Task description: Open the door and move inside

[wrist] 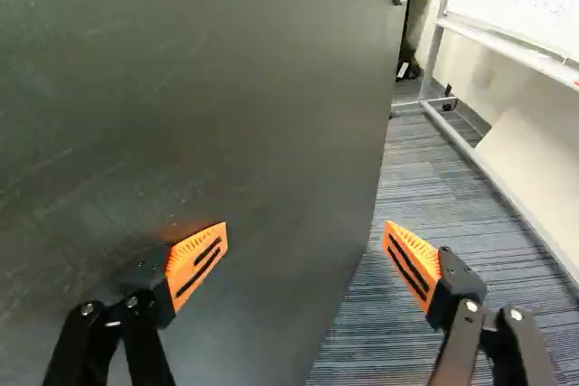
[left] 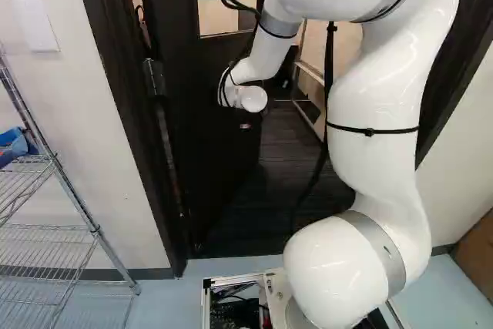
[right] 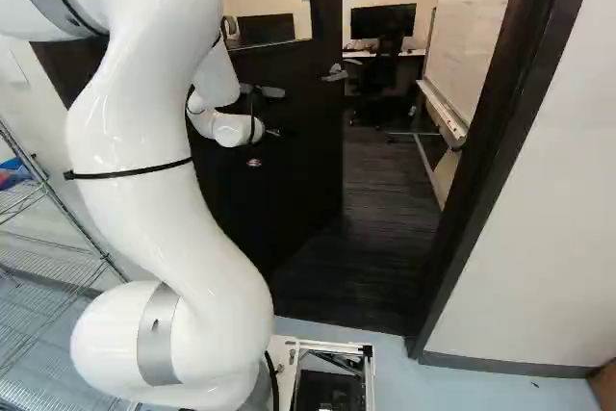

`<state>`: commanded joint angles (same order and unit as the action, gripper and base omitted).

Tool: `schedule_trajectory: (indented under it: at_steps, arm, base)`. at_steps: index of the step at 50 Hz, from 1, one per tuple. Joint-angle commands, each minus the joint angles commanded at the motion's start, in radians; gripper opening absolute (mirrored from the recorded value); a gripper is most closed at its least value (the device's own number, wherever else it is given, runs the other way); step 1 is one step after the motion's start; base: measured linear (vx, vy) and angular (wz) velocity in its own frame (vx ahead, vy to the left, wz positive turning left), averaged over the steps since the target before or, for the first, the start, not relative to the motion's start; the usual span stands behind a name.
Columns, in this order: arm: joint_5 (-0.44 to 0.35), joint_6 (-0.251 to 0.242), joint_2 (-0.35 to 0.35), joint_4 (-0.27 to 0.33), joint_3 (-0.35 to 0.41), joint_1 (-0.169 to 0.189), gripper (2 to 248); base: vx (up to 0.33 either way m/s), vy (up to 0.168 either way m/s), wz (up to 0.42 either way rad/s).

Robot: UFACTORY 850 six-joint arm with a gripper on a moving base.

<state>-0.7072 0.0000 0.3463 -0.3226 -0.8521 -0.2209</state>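
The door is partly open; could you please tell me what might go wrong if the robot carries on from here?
The gripper is open and holds nothing, so the door could swing back against the arm. One finger sits close to the door's face and might scrape it. Driving in, the base could clip the door frame or the whiteboard stand.

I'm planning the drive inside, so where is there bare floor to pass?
The dark floor looks bare just inside, between the door's free edge and the right door frame. Farther in it is crowded by the whiteboard stand and office chair. The open gripper crowds the door's edge.
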Motion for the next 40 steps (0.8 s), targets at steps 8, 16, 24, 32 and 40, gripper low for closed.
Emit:
schedule_trajectory:
  at_steps: [8, 16, 24, 32, 40]
  arm:
    - [0.000, 0.000, 0.024, 0.000, -0.029, -0.011, 247]
    - [0.000, 0.000, 0.047, 0.005, -0.057, -0.021, 247]
    - [0.000, 0.000, 0.067, 0.016, -0.082, -0.032, 247]
    - [0.000, 0.000, 0.085, 0.029, -0.106, -0.043, 247]
    - [0.000, 0.000, 0.104, 0.043, -0.130, -0.053, 247]
  base:
    - [0.000, 0.000, 0.000]
    - [0.000, 0.000, 0.000]
    - [0.000, 0.000, 0.000]
    - [0.000, 0.000, 0.000]
    - [0.000, 0.000, 0.000]
